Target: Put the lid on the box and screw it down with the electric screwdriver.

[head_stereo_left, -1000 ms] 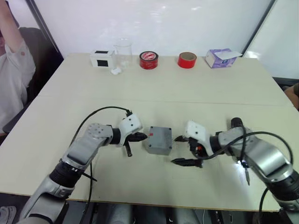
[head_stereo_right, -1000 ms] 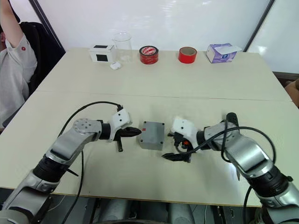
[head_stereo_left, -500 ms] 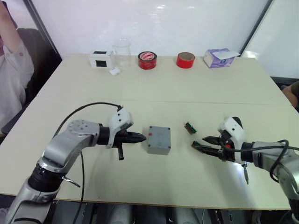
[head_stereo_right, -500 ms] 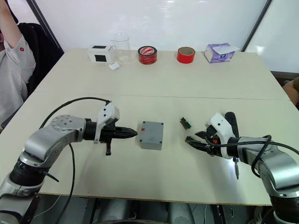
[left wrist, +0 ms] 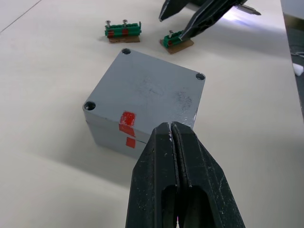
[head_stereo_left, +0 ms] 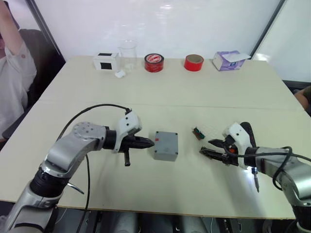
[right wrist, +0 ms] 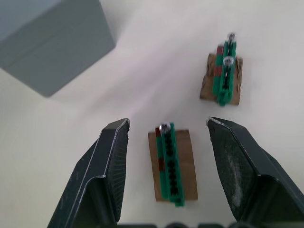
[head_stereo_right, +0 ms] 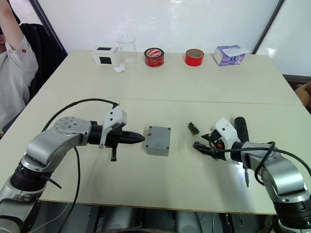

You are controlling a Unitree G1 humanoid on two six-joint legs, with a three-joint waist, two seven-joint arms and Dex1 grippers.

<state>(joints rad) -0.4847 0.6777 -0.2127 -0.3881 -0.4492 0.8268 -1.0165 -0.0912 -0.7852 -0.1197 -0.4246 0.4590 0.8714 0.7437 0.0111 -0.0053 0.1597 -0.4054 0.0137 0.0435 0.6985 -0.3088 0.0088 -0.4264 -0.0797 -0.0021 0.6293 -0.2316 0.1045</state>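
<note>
Lid point(left wrist: 151, 92) sits on box point(left wrist: 107, 135); left gripper point(left wrist: 172, 135) pressed together, right gripper point(right wrist: 167, 137) spread.

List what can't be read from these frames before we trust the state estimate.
- Electric screwdriver: partly hidden behind the right arm in the head views.
- Box: lid already on, so the inside is hidden.
- Far face of the box: hidden in the left wrist view.
</note>
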